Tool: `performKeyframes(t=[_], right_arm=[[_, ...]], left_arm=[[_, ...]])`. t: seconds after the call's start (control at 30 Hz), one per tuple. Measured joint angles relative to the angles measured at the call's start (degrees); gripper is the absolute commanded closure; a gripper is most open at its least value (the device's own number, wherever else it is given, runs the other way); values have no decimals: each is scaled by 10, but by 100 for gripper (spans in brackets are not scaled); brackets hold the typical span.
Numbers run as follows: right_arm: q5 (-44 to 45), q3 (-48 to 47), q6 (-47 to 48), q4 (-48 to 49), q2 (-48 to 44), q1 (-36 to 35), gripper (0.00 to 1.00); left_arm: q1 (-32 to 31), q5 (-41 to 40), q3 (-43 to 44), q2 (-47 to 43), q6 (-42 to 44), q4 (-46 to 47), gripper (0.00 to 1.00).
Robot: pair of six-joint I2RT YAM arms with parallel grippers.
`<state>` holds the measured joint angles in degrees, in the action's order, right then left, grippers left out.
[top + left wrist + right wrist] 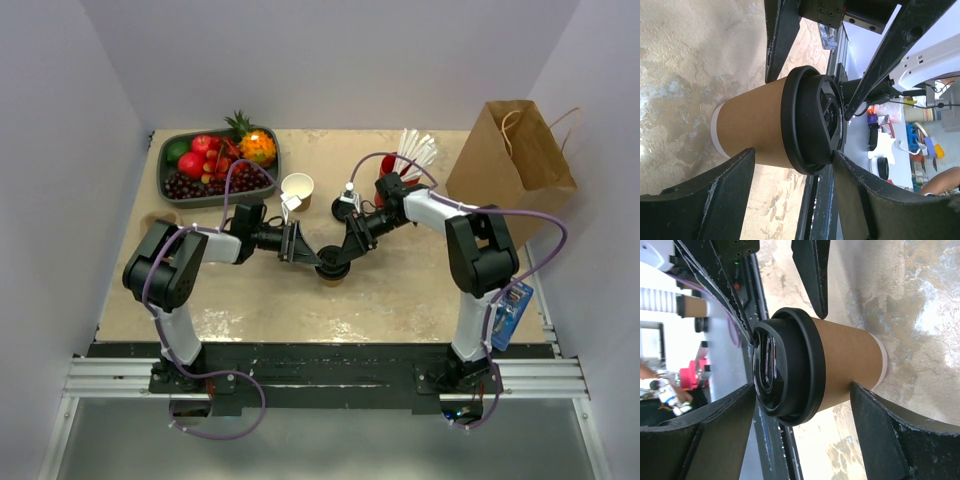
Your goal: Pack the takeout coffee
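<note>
**both grippers crowding the coffee at mid-table, bag waiting far right**

we're looking down on a tan table [400, 300] boxed in by pale walls, and the biggest thing on it is the brown paper bag [510, 160], standing open at the far right corner. over at the far left a fruit tray [162, 165] is sitting well out of the action. the left arm [165, 265] and the right arm [480, 250] are both reaching in toward the middle. behind them, a red cup with straws [390, 165] and an open paper cup [297, 188] are standing by, neither one in play.

now the main event: the takeout coffee [335, 272] is standing upright on the table near its centre, black lid [812, 125] seated on top, well apart from the bag. the left gripper [761, 115] is sitting beside it, one finger up by the lid and one lower by the cup wall. the right gripper [838, 350] is doing the same from the opposite side. both pairs of jaws are sitting very close to the cup, but i cannot tell whether either pair is pressing on it or standing just off it.

so, by my reading, packing is only getting started: this is the pick-up, not the drop. next, one gripper is needing a firm hold below the lid while the other backs clear. the right arm looks better placed, being nearer the bag. then it's a level lift and an upright lowering through the bag's mouth.
</note>
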<state>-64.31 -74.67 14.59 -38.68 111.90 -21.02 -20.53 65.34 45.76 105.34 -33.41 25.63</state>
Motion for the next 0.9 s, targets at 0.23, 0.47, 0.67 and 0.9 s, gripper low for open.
performKeyframes(t=[0.23, 0.47, 0.67, 0.9], right_arm=[[-51, -25, 6, -22, 41, 16, 21], [-71, -20, -82, 52, 62, 23, 23], [-57, 15, -227, 177, 60, 22, 26], [-45, 33, -288, 224, 55, 23, 29]], left_arm=[[0, -2, 11, 0, 16, -34, 36], [0, -5, 25, 0, 35, -66, 37], [0, -8, 29, 0, 41, -72, 38], [0, -11, 34, 1, 45, -80, 39]])
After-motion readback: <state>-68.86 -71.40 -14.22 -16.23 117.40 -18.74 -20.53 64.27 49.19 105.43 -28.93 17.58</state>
